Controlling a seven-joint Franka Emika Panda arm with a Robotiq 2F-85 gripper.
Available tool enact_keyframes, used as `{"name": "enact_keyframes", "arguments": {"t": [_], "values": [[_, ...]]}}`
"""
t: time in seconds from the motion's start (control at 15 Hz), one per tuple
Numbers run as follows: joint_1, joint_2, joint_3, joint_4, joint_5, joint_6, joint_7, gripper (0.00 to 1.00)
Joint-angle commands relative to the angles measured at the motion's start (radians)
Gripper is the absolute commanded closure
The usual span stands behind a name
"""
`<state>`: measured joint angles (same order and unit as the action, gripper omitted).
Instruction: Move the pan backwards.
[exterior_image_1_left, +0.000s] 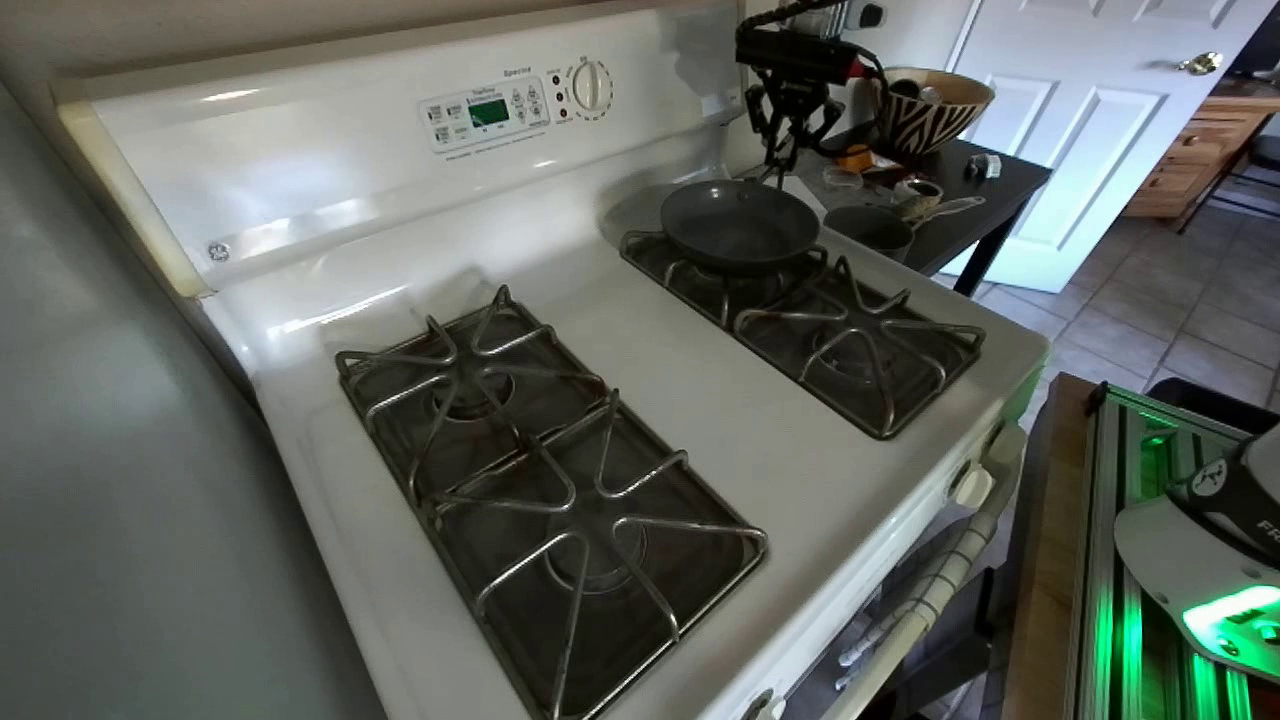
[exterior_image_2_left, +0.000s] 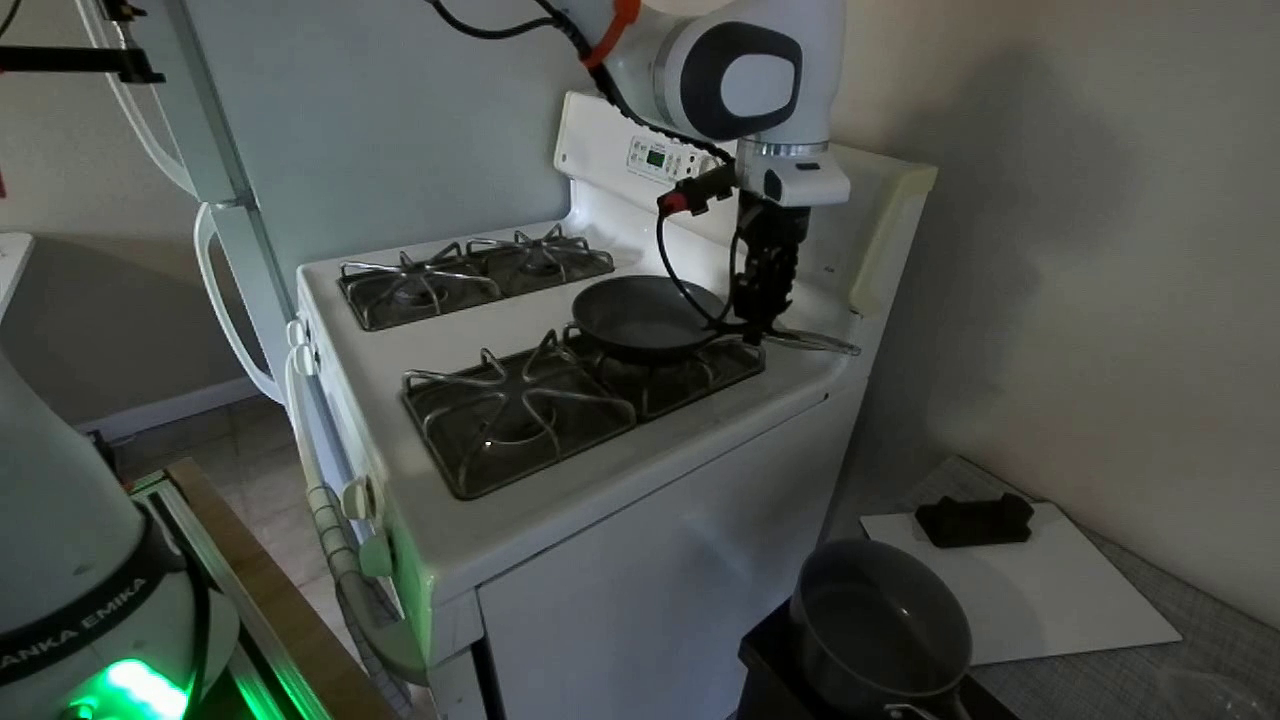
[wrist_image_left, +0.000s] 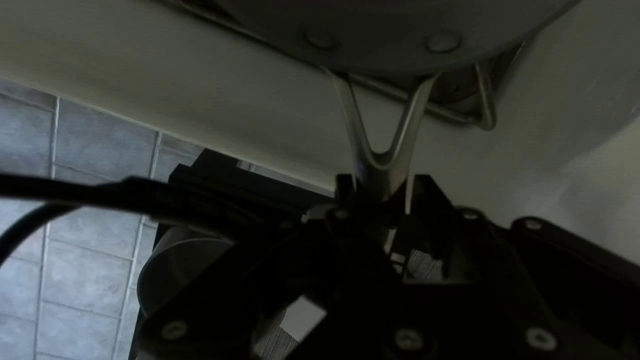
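The pan (exterior_image_1_left: 740, 225) is a round, shallow, dark grey frying pan. It sits level at the rear burner grate on the side by the dark table; it also shows in an exterior view (exterior_image_2_left: 645, 315). In the wrist view its rim (wrist_image_left: 380, 35) fills the top, with two rivets. Its handle (exterior_image_2_left: 815, 342) is silvery metal with a forked base and points away from the burners. My gripper (wrist_image_left: 382, 187) has its fingers close on both sides of the handle and is opening. The gripper also shows in both exterior views (exterior_image_1_left: 778, 165) (exterior_image_2_left: 755, 325). Exact finger contact is dark.
The front burner grate (exterior_image_1_left: 860, 345) lies beside the pan, with two more grates (exterior_image_1_left: 590, 520) across the stove top. The stove's back panel (exterior_image_1_left: 380, 130) stands behind. A dark pot (exterior_image_2_left: 880, 620) and a white board (exterior_image_2_left: 1060, 590) lie on the side table.
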<state>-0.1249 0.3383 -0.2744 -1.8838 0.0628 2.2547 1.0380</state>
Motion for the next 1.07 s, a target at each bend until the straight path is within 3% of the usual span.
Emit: {"name": "enact_keyframes", "arguments": {"t": [0.0,0.27,0.33,1.0], "values": [[0.015,0.012,-0.008,0.021,-0.017,0.012,0.122,0.39],[0.015,-0.017,-0.002,0.005,-0.021,0.014,0.104,0.04],[0.016,-0.034,-0.001,-0.009,-0.025,0.023,0.090,0.00],[0.041,-0.304,0.046,-0.256,-0.315,0.128,-0.141,0.00]]}}
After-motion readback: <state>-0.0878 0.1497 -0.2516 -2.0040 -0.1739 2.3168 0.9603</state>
